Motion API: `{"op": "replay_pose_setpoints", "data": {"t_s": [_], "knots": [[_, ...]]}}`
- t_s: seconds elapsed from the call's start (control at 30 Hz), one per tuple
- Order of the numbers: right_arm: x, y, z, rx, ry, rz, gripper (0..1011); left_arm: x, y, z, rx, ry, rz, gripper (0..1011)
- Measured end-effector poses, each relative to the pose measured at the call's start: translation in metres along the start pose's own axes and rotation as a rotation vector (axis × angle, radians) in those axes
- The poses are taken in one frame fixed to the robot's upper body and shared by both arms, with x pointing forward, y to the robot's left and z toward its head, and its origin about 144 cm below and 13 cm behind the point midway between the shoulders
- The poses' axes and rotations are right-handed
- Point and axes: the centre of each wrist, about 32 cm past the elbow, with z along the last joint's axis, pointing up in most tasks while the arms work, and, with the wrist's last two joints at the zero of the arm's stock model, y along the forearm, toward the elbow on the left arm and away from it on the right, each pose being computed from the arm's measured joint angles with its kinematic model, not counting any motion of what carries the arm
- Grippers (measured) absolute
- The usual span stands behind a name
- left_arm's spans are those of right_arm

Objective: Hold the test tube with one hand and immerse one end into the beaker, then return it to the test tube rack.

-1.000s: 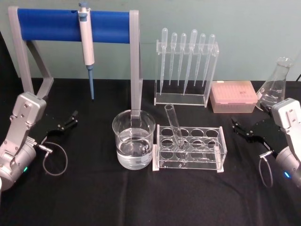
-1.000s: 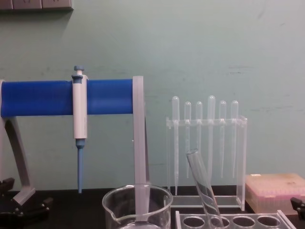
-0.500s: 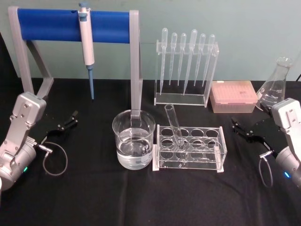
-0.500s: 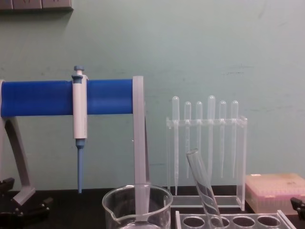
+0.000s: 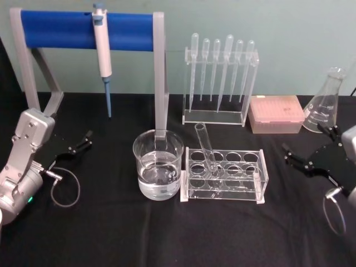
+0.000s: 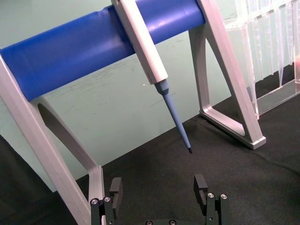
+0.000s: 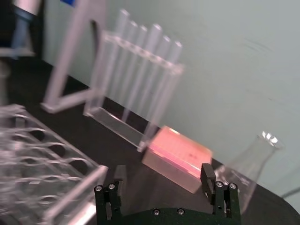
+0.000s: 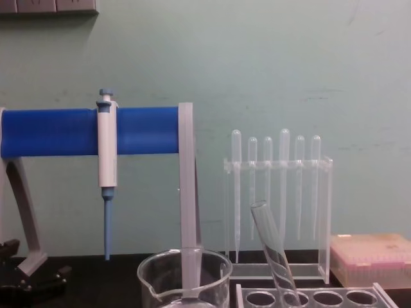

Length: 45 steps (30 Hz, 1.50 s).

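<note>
The head view shows the tube (image 5: 207, 149) leaning in the rack (image 5: 261, 169) beside the beaker (image 5: 158, 142), with the left gripper (image 5: 84, 140) and right gripper (image 5: 289, 156) well apart on either side. The wrist views show both with jaws spread and empty. The flask (image 5: 325, 105) has markings too small to read.

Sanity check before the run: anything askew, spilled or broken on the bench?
Only the test tube: it leans in the test tube rack, rim tilted toward the beaker's side, not upright. No spill or breakage visible on the black cloth. Left gripper and right gripper sit at the table's sides, fingers open.
</note>
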Motion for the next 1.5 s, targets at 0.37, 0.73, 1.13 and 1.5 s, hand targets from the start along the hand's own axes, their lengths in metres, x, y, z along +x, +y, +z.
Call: {"op": "replay_pose_setpoints", "data": {"t_s": [0.37, 0.73, 1.13, 1.5], "knots": [[-0.018, -0.004, 0.049, 0.089, 0.061, 0.362, 1002, 0.0, 0.0, 0.0, 0.0, 0.0, 0.0, 1000], [-0.041, 0.036, 0.066, 0.098, 0.062, 0.491, 1003, 0.0, 0.0, 0.0, 0.0, 0.0, 0.0, 1000], [-0.048, 0.067, 0.07, 0.093, 0.056, 0.472, 1002, 0.0, 0.0, 0.0, 0.0, 0.0, 0.0, 1000], [-0.049, 0.082, 0.062, 0.07, 0.091, 0.444, 1002, 0.0, 0.0, 0.0, 0.0, 0.0, 0.0, 1000]]}}
